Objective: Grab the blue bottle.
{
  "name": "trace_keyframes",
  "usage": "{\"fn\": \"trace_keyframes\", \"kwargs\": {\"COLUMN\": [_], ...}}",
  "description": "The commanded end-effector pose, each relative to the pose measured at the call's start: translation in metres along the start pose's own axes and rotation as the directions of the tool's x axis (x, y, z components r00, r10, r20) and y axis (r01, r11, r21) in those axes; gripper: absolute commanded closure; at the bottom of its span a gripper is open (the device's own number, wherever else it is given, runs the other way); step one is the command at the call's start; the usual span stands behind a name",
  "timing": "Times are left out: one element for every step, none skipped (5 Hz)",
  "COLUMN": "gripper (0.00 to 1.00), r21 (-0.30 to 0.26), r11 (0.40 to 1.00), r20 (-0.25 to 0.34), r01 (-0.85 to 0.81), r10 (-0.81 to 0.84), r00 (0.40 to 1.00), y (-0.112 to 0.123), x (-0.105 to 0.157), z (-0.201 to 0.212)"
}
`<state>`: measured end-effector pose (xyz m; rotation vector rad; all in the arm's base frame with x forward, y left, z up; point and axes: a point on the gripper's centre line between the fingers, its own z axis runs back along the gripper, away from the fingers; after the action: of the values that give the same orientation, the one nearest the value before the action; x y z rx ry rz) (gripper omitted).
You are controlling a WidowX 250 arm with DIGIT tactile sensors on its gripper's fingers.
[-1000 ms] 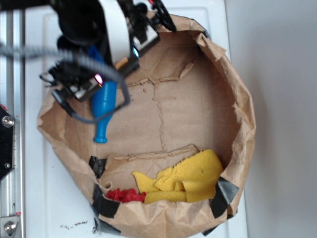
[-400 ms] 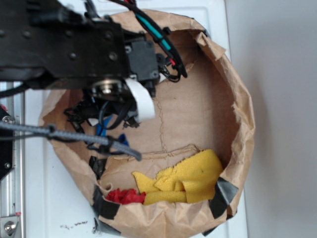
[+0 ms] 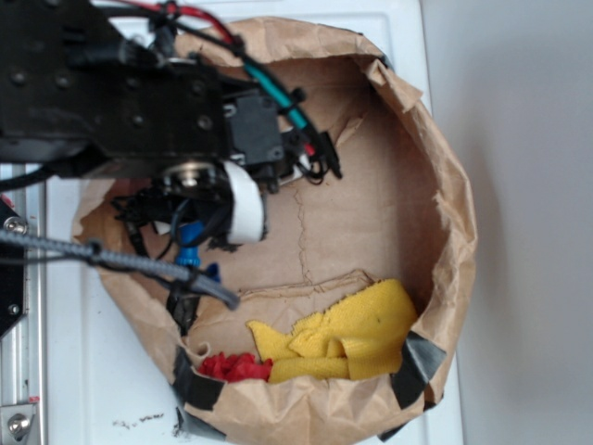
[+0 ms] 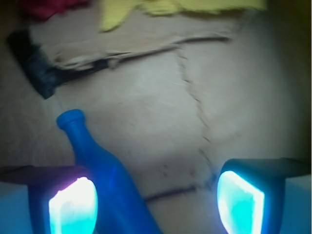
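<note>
Bottle, blue, lies just beside left-hand fingers, uncentred.

Robot lab bench, aluminium rail, taped paper-bag bin

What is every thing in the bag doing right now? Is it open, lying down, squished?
gripper: open, fingers wide apart, holding nothing.
blue bottle: lying on the bag floor, close beside one finger, not gripped.
yellow cloth: crumpled and folded against the bag wall.
red thing: bunched up beside the yellow cloth; too small to tell more.
paper bag: open at the top, wrinkled rim, patched with black tape.
</note>
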<state>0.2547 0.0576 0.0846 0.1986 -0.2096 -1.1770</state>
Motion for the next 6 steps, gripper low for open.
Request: {"fn": "trace_keyframes", "kwargs": {"gripper": [0.00,0.00,0.00,0.00,0.00,0.00], "r21": [0.056,0.023,0.026,0.051,0.076,0.102], "r11": [0.992,0.994,0.993,0.990,0.989,0.991], "r20": [-0.028,-0.071,-0.090,-0.087,-0.062,0.027], "r01": [0.109,0.110,0.118,0.131,0.130,0.087], "r10": [-0.108,-0.108,-0.115,-0.127,-0.126,-0.090], "r00": [0.994,0.992,0.989,0.988,0.990,0.996], "y": [-0.011,-0.013,-0.017,-0.022,-0.025,-0.024], "x": [-0.019,-0.017,-0.018,-0.022,-0.026,-0.025], "z": [0.009,0.007,-0.009,-0.029,-0.042,-0.047]}}
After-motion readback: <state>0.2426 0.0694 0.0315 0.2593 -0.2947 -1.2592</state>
